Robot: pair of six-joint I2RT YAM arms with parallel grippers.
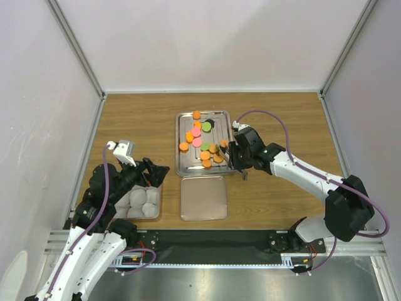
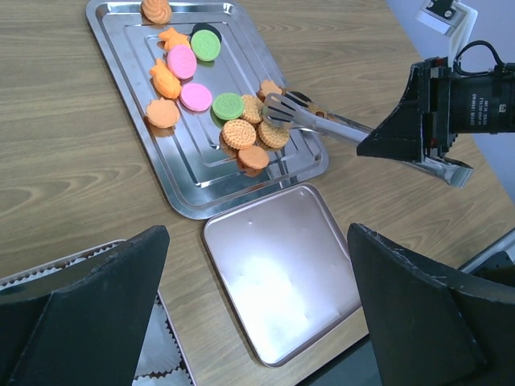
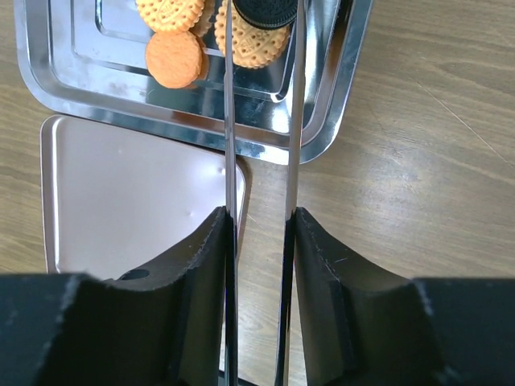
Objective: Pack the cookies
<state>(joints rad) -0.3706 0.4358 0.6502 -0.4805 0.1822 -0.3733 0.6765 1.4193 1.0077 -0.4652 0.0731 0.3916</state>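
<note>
From the right wrist camera the top edge cuts off the tongs (image 3: 229,121). I see only part of the black cookie (image 3: 265,10) sitting between their two arms, lying over a biscuit-coloured one. I cannot tell whether it is pinched or just framed.

My left arm hides much of the small box (image 1: 144,202), where I make out at least four white cups.

The cookies (image 2: 239,133) all lie on the steel tray (image 2: 193,165). I count two pink, two green and two black. The orange and biscuit ones overlap in a heap near the tongs' tips, so I only get at least nine.

There is one pair of tongs, one steel tray and one pink tray (image 2: 282,273). The pink tray sits just beside the steel tray's near edge on the desk (image 1: 138,125), and the small box stands to its left.

The right tool (image 3: 259,221) is narrow, with both fingers pressed on the tongs' arms and holding them over the steel tray's near right corner. The left tool (image 2: 257,229) stands wide, holding nothing, above the small box.
</note>
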